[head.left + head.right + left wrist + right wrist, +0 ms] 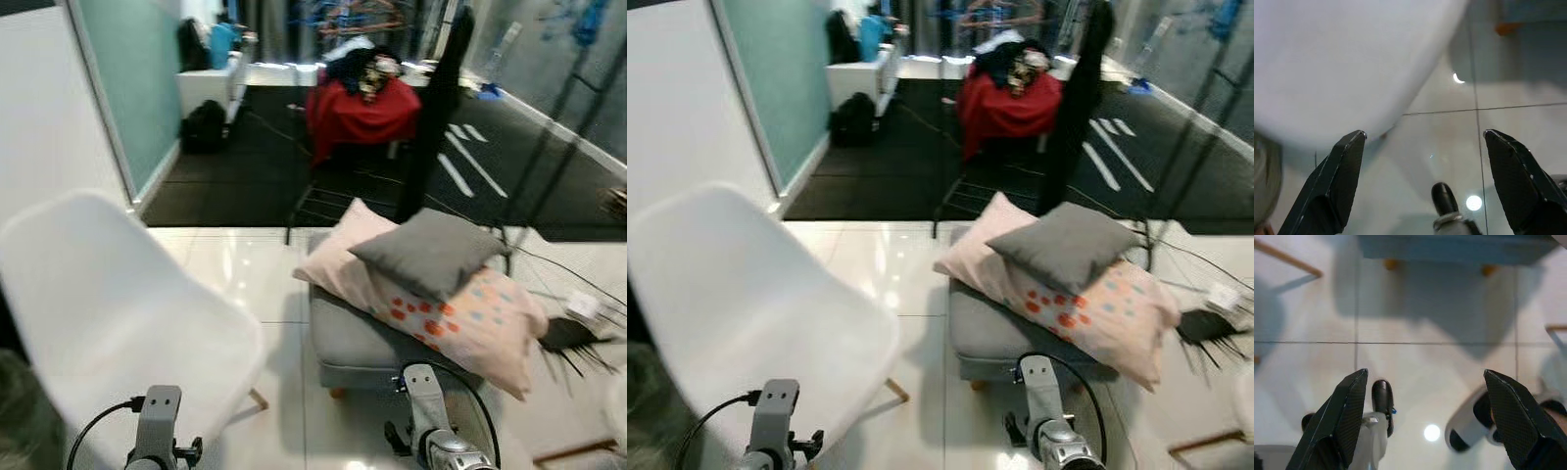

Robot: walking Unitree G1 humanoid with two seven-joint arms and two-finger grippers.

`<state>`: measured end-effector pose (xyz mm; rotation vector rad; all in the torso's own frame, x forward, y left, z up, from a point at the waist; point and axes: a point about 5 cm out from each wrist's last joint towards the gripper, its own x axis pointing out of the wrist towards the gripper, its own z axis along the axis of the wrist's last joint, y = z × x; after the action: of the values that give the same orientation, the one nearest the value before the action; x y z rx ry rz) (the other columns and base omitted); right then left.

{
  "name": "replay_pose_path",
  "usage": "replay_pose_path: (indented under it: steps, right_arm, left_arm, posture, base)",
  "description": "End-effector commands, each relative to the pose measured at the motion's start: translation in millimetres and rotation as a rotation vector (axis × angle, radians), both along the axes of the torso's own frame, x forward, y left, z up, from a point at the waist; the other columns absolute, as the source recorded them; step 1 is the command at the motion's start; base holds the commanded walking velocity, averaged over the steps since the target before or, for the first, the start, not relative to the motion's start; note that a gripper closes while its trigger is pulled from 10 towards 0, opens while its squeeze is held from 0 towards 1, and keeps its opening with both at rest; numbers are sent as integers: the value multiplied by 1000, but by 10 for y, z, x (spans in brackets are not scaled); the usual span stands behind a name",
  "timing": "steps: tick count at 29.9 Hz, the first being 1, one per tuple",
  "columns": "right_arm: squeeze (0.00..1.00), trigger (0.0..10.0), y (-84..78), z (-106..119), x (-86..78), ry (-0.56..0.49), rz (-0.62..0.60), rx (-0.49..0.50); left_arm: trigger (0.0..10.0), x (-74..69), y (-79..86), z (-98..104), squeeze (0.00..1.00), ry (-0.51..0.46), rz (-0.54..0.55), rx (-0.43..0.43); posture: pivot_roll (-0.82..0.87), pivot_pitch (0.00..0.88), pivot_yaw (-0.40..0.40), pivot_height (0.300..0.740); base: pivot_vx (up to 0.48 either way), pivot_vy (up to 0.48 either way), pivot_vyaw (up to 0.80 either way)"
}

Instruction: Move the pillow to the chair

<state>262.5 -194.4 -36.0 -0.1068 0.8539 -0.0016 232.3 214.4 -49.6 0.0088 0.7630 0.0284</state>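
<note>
I have the grey footstool (pixel 358 348) ahead as my reference. On it lies a big pink pillow (pixel 460 318) with orange and blue dots, hanging over the footstool's right edge, and a smaller grey pillow (pixel 429 251) rests on top of that one. The white chair (pixel 108 323) stands to the left of the footstool, near it but apart, with its seat turned toward me and one wooden leg showing at the floor. Both of my arms hang low in front of me, short of the footstool. The left tool (pixel 1422 183) has its fingers spread wide, pointing down at the glossy tiled floor (pixel 1415 372) with the chair's white shell just above it. The right tool (pixel 1422 423) is also spread wide and holds nothing, with the footstool's underside and two of its wooden feet beyond it. Behind the footstool stands a table draped in red cloth (pixel 361 110) on dark flooring, well apart from it.
</note>
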Motion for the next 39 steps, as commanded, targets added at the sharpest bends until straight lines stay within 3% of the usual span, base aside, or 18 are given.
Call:
replay_pose_path:
  steps: [1, 39]
  right_arm:
    - [0, 10000, -24, -28, -41, 20, -2, -8]
    - [0, 10000, -21, -45, -63, 26, 1, -12]
  left_arm:
    - [10000, 2, -18, -6, 0, 11, -10, 1]
    - [10000, -36, -16, -30, 0, 20, -12, -1]
  posture:
    - [-65, 43, -30, 740]
    - [-64, 18, -33, 740]
  base:
    - [0, 0, -788]
    - [0, 0, -21]
